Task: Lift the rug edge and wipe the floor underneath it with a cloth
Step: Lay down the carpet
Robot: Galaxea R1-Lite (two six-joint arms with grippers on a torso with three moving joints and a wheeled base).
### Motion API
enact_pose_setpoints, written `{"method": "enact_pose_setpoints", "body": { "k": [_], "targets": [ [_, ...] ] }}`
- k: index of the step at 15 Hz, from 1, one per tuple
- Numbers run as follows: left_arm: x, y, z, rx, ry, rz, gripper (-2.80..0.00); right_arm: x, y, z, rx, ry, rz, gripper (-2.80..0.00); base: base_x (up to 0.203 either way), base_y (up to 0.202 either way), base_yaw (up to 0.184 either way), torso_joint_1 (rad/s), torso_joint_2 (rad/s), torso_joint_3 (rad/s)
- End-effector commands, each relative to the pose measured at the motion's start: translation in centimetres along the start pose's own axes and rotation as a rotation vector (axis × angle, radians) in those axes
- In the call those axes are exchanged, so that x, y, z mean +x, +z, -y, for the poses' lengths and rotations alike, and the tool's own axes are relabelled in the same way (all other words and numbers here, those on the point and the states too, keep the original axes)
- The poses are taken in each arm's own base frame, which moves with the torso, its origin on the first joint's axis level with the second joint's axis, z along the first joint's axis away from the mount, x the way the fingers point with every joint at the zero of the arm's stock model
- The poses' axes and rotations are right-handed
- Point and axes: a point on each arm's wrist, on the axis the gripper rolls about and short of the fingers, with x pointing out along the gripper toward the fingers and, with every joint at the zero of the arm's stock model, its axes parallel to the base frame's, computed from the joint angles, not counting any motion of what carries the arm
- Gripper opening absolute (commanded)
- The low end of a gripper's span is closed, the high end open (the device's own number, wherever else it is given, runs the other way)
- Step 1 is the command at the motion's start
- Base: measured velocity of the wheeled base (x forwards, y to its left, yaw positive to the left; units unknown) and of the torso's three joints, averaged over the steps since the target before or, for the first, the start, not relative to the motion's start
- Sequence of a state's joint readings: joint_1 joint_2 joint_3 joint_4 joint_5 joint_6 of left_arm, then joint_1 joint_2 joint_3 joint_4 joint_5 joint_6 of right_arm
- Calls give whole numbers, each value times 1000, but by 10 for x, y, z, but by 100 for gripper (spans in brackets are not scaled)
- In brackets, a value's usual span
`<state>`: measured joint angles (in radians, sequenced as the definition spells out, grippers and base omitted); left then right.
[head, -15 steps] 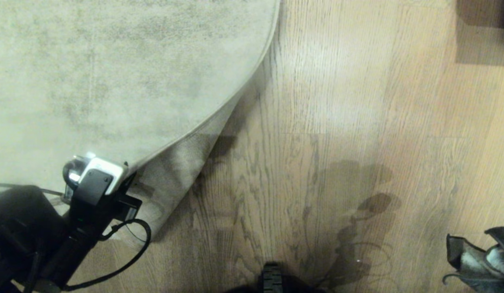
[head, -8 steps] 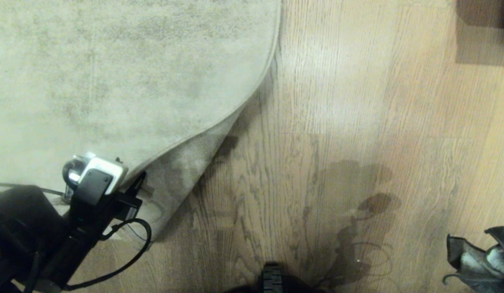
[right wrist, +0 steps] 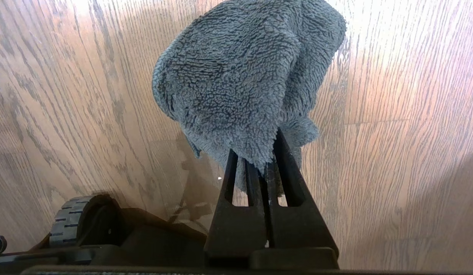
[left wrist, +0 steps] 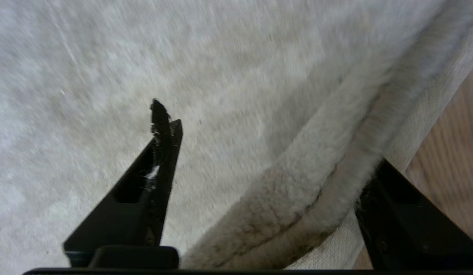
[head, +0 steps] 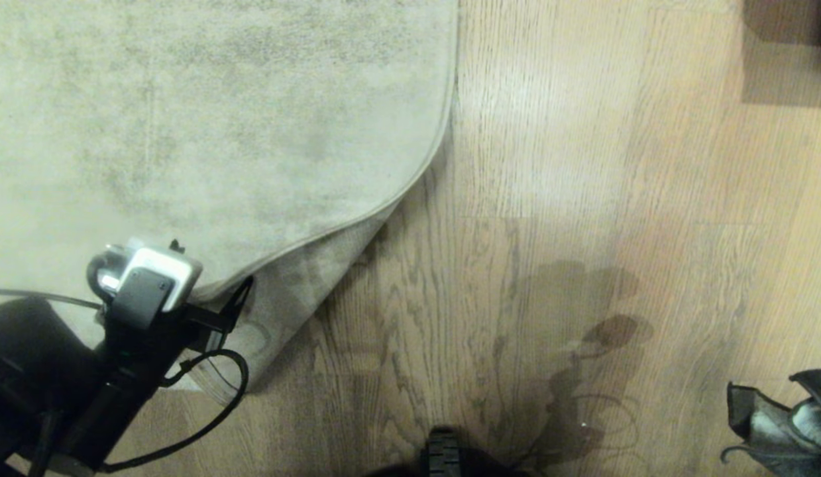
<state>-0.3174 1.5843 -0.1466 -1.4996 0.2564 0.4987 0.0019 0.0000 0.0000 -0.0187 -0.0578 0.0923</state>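
At the rug's near corner, the left end effector (left wrist: 267,179) is straddling the rug edge (left wrist: 305,183) with fingers spread, gripping nothing. The rug (head: 218,132) is sagging over the floor (head: 549,199). To the right, the right end effector (right wrist: 259,168) is pinching the cloth (right wrist: 244,84). Risk: unheld, the edge drops flat, blocking any wipe beneath.

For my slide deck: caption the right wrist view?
Right gripper shut on the grey-blue cloth, held above the wood-grain floor.
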Motion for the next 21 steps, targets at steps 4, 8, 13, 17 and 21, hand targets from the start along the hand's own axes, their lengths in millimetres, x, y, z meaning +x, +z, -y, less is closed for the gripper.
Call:
{"method": "enact_pose_setpoints", "body": {
  "k": [4,8,13,17,21],
  "targets": [
    [-9,25,-7,-38,25,127,0,0,0,0,1,-1,0,-280,0,0,0,0,0,0],
    [-18,36,-7,-57,12,184,0,0,0,0,1,0,-1,-280,0,0,0,0,0,0],
    [-23,34,-8,-54,8,182,0,0,0,0,1,1,-2,-280,0,0,0,0,0,0],
    [-26,27,-5,-40,-12,150,0,0,0,0,1,1,0,-280,0,0,0,0,0,0],
    [-25,21,5,-28,-58,115,-280,0,0,0,1,0,0,-280,0,0,0,0,0,0]
  ]
}}
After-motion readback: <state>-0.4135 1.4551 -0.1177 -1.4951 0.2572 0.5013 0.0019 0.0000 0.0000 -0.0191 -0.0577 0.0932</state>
